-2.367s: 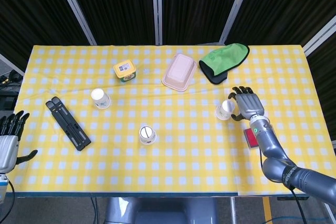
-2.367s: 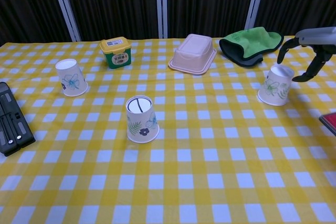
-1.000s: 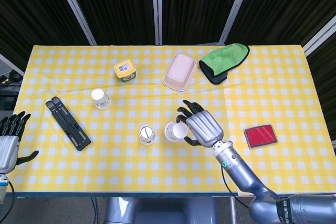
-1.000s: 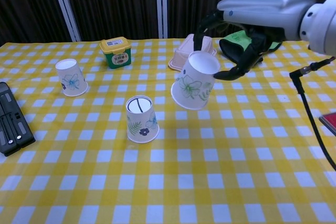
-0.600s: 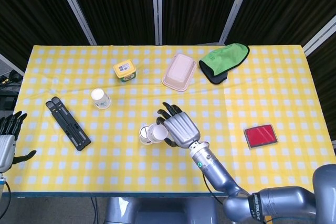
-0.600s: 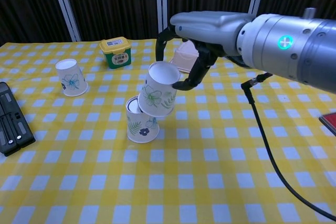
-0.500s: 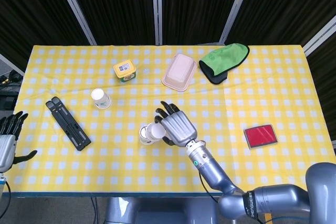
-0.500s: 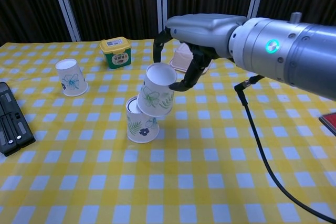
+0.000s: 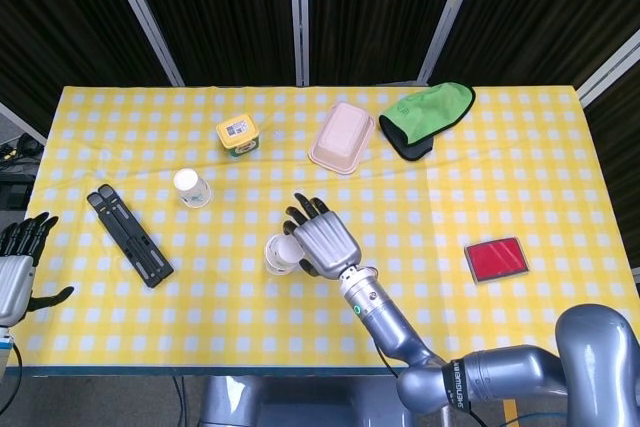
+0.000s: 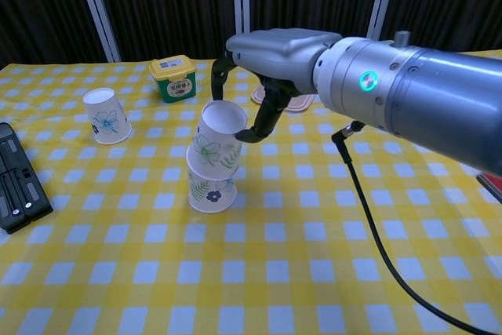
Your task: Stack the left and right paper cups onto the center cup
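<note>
A: Left to right, quick. Left hand sits off the surface edge, fingers spread, holding nothing. Black folded stand lies between it and the cups.

B: Left cup?

A: Upside down, untouched, well to the left of the right hand and a bit beyond it. Not stacked yet. Yellow-lidded tub stands farther back.

B: And the middle?

A: Right hand grips the right cup, fingers curled around its upper part. That cup sits partway over the center cup, directly beneath the hand, and it looks tilted, not fully seated.

B: Risk?

A: My read: if the hand lets go with the cup cocked, it slides off or tips the center cup. Pushing down off-axis could crush the paper rim or shove the bottom cup sideways. Needs squaring up first.

B: Right of the hand?

A: Pink container and green cloth beyond it, red card off to its right. All well apart, no interference.
</note>
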Controlling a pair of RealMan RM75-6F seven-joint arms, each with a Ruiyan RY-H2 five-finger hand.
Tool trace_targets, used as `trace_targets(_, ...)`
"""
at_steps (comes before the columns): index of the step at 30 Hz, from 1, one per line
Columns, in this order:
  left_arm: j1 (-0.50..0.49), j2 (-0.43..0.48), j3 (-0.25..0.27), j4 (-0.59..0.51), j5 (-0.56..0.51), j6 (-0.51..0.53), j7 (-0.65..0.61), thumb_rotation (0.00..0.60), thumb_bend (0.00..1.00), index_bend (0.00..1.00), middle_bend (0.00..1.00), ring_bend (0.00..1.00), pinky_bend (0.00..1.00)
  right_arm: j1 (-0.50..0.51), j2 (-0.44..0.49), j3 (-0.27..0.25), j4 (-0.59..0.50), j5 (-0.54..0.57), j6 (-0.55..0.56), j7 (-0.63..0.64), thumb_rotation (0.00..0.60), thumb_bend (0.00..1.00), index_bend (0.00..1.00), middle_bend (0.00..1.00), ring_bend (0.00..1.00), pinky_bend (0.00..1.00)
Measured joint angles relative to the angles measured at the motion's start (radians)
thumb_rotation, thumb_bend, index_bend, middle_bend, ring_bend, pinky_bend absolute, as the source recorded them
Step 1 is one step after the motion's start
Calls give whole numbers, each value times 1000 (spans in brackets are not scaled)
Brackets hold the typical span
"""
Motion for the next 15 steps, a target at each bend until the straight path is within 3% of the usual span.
trace_targets(15,-3,0,1,1,-5,-7,-2,600,37,0,0,0,0,14,-44,2,10,-6,35,0,600,117,215,96,21,153)
